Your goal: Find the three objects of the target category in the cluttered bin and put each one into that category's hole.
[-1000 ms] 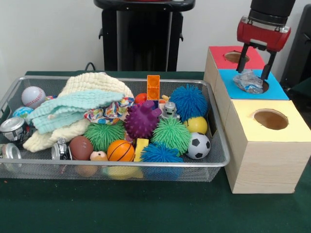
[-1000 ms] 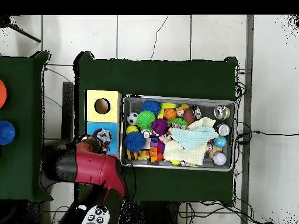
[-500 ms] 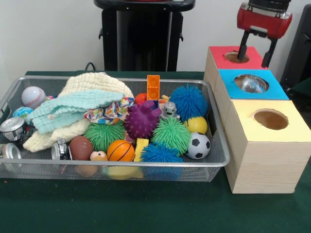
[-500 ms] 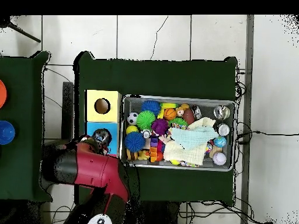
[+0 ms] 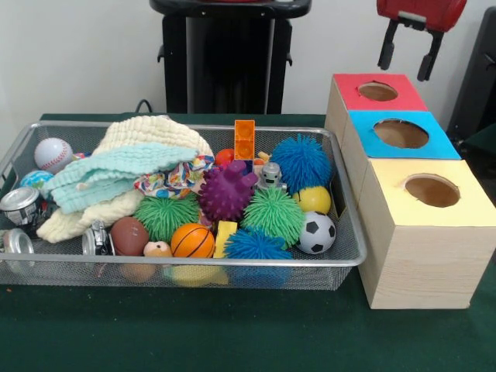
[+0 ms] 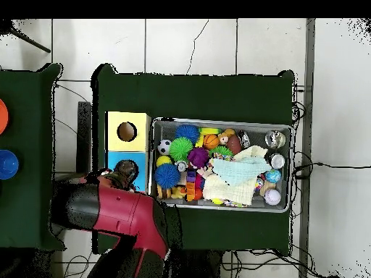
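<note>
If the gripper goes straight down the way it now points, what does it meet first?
Probably the blue box top, at or near its hole. The open gripper hangs empty above the red and blue boxes; depth is unclear.

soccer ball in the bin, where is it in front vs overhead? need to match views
Front view: the soccer ball lies at the bin's front right corner, below the yellow ball.
Overhead view: the soccer ball lies at the bin's upper left corner, beside the yellow-topped box.
Shared landmark: the yellow-topped box, the box nearest the ball in both views.
</note>
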### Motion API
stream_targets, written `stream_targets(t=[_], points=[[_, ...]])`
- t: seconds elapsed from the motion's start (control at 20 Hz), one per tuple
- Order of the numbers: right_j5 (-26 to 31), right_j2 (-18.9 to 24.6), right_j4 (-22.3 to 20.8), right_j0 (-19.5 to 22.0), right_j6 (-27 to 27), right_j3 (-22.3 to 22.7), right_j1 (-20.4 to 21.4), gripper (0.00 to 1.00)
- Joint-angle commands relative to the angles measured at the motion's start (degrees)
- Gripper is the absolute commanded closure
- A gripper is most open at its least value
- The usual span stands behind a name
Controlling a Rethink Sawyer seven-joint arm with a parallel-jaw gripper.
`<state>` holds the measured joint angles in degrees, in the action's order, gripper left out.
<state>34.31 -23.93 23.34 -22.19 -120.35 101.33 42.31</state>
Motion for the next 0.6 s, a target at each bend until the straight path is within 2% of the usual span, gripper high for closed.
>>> stream_targets(t=[0.05,0.45,0.6], points=[[1.22,1.64,-0.77,2.20,-11.01,-0.76,-2.51,0.00],[0.51,1.04,-5.13,7.90,-3.68,-6.55,-4.53,0.00],[1.91,1.28,-7.32,9.92,-1.22,-9.29,-4.86,0.00]])
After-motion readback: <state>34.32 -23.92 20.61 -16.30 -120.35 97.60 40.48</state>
